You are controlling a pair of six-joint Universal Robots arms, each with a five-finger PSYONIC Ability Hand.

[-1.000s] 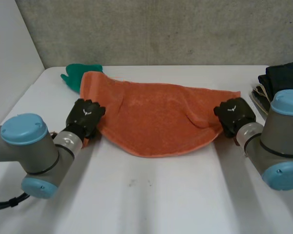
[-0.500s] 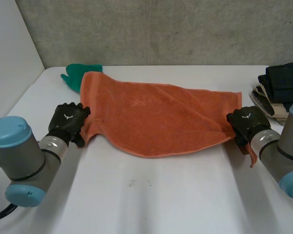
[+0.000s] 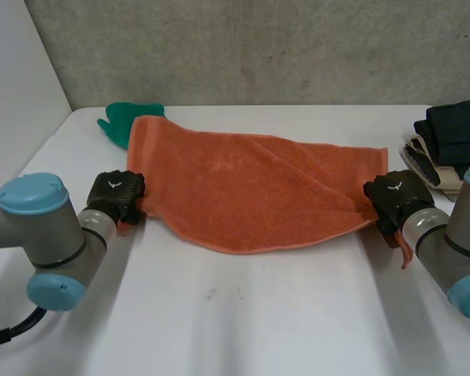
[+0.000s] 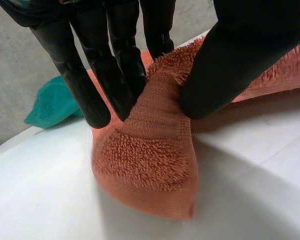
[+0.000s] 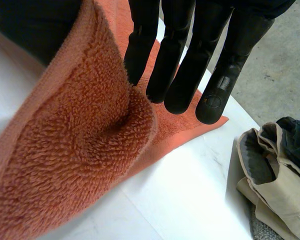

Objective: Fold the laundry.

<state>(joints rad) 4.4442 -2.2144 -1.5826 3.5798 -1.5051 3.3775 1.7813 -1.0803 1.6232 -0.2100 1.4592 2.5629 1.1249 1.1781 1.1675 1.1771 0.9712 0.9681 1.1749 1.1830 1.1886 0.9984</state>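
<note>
Orange towel point(image 3: 251, 188): our left hand point(image 3: 116, 190) and right hand point(image 3: 393, 194) each pinch one end corner; we should lift both evenly, taut.

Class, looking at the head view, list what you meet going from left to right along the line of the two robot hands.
left arm → left robot hand → orange towel → right robot hand → right arm

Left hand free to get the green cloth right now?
Probably not yet: the left hand pinches a corner of the orange towel. The green cloth lies beyond it, right up against the towel.
</note>
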